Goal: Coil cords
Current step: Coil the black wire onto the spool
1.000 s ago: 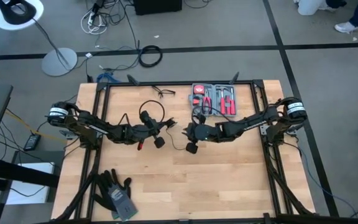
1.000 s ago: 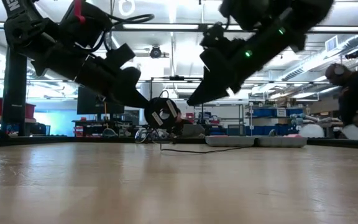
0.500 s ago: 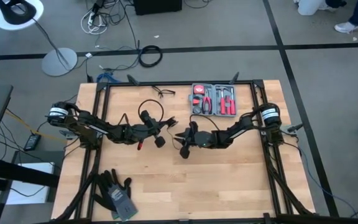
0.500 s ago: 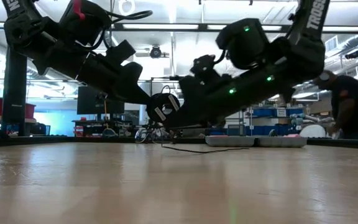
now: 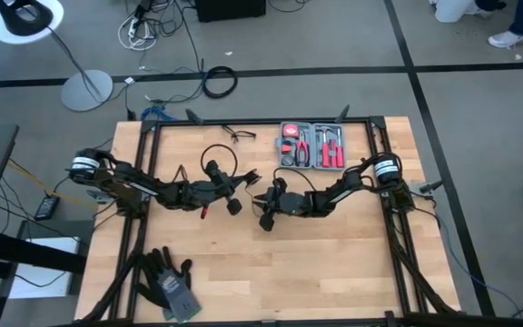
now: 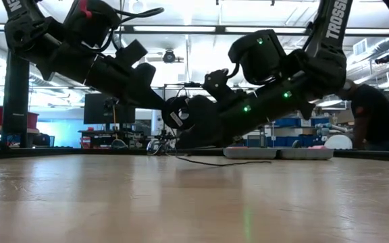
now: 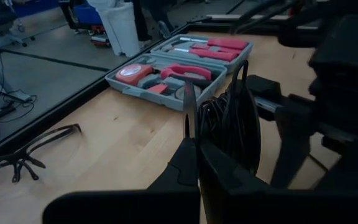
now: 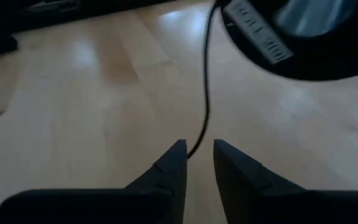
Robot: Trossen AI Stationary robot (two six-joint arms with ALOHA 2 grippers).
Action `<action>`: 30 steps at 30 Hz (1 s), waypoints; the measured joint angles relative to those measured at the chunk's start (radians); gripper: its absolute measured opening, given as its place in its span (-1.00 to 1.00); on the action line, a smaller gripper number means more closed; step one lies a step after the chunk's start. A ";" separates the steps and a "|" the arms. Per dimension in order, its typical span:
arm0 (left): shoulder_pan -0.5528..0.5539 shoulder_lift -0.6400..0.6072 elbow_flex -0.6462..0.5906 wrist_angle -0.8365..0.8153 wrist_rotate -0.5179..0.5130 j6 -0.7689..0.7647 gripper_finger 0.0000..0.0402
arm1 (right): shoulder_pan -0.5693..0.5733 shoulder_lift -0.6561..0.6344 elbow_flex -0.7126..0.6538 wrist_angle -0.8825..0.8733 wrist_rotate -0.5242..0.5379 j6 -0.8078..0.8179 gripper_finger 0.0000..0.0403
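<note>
Black, hair-thin cord (image 8: pixel 206 81) runs lengthwise between the right gripper's (image 8: pixel 197 163) parted fingers above the wooden counter (image 5: pixel 334 263); left gripper (image 7: pixel 194 134), clamped together, pins its coiled loops (image 7: pixel 229 118) beside.

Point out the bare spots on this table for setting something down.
Free: the wooden table between the dark gloves and the right edge. Crowded: the centre, where left gripper, right gripper and thin black cable meet, and the grey tool case behind.

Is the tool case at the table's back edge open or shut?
Open: the tool case lies flat, its red-handled tools exposed, as in the left wrist view.
</note>
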 joint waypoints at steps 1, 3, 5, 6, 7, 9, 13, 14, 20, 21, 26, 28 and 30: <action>0.000 0.000 0.000 -0.003 0.002 0.000 -1.00 | -0.003 0.000 0.000 0.000 0.001 0.000 -0.61; 0.000 0.000 0.000 0.002 0.002 0.000 -1.00 | -0.010 0.000 0.000 0.000 -0.001 0.001 -0.61; 0.000 0.000 0.000 0.013 0.001 0.000 -1.00 | -0.015 0.000 0.001 -0.011 -0.012 0.002 -0.61; 0.000 0.000 0.000 0.024 0.002 0.000 -1.00 | -0.015 0.000 0.001 -0.017 -0.013 0.002 -0.62; 0.000 0.000 0.000 0.032 0.002 0.000 -1.00 | -0.017 0.000 0.000 -0.016 -0.013 0.002 -0.63; 0.000 0.000 0.000 0.045 0.002 0.002 -1.00 | -0.017 0.000 0.001 -0.008 -0.014 0.002 -0.67; 0.001 0.000 0.000 0.064 0.030 0.006 -1.00 | -0.016 0.000 0.006 -0.004 -0.017 -0.002 -0.83; 0.001 0.000 0.000 0.065 0.032 0.006 -1.00 | -0.016 0.000 0.006 -0.002 -0.018 -0.009 -0.90; 0.002 0.000 0.000 0.058 0.034 0.007 -1.00 | -0.015 0.000 0.006 -0.003 -0.019 -0.027 -0.99; 0.002 0.000 0.000 0.053 0.033 0.007 -1.00 | -0.013 -0.003 0.006 0.000 -0.018 -0.028 -0.99; 0.002 0.000 0.000 0.008 0.022 0.007 -1.00 | 0.001 -0.030 0.008 0.092 -0.017 -0.077 -0.99; 0.002 0.000 0.000 -0.015 0.015 0.007 -1.00 | 0.006 -0.060 0.007 0.089 -0.005 -0.106 -0.99; 0.002 0.000 0.000 -0.029 0.008 0.007 -1.00 | 0.011 -0.095 0.007 0.083 0.023 -0.144 -1.00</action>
